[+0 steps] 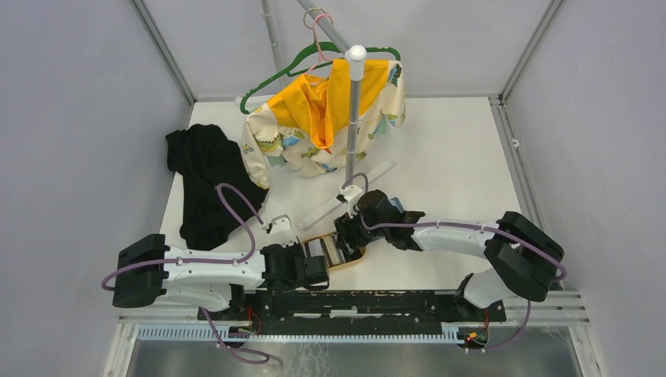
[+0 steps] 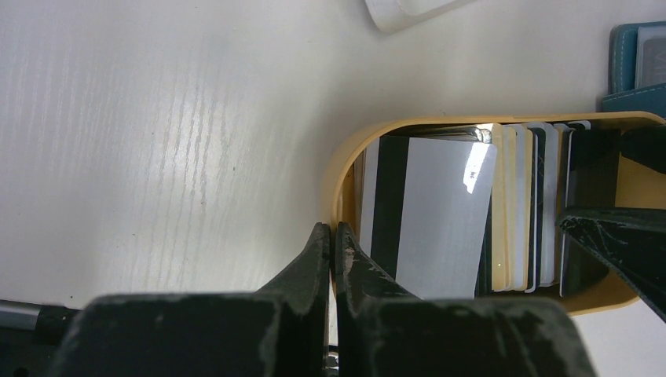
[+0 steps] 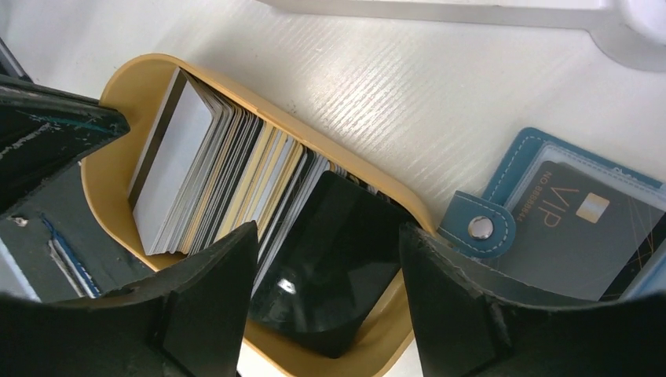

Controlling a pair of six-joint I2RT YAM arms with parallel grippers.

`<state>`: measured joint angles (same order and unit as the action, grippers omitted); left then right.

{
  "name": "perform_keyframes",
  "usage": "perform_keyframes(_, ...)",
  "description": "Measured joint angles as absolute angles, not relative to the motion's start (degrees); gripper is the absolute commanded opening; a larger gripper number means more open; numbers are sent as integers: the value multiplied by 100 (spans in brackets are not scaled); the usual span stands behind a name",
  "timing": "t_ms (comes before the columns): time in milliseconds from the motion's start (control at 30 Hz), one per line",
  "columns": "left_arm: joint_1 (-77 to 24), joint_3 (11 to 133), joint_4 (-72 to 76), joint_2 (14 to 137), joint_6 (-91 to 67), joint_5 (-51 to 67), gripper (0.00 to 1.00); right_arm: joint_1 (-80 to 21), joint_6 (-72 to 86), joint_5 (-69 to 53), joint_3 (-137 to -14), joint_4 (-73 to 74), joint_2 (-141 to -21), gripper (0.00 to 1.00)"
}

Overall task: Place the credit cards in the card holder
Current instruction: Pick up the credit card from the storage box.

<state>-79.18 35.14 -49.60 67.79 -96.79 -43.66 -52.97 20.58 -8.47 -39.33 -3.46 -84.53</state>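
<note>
Now, credit cards [image 3: 212, 173]: standing on edge in a row inside the tray [image 3: 133, 78].
Black card [image 3: 330, 243]: leans at the row's end, right between the fingers of the right claw [image 3: 327, 234].
Right claw: fingers apart, holding nothing.
Left claw [image 2: 331, 236]: pinched on the tray's end wall.
Card holder [image 3: 510, 161]: closed, just beside the tray, nearest the right claw.

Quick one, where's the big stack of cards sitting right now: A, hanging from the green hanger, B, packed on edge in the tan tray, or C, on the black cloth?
B: the right wrist view shows the credit cards standing on edge inside the tan tray.
</note>
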Motion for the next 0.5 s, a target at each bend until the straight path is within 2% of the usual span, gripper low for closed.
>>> perform_keyframes(267, -7926, 3514, -4960, 6779, -9679, -4394, 2, -5494, 1750, -722, -4110, -287, -8718, 71)
perform_keyframes(500, -7929, 3516, -4960, 6777, -9679, -4410, 2, -5500, 1640, -628, -4112, -237, -8709, 63)
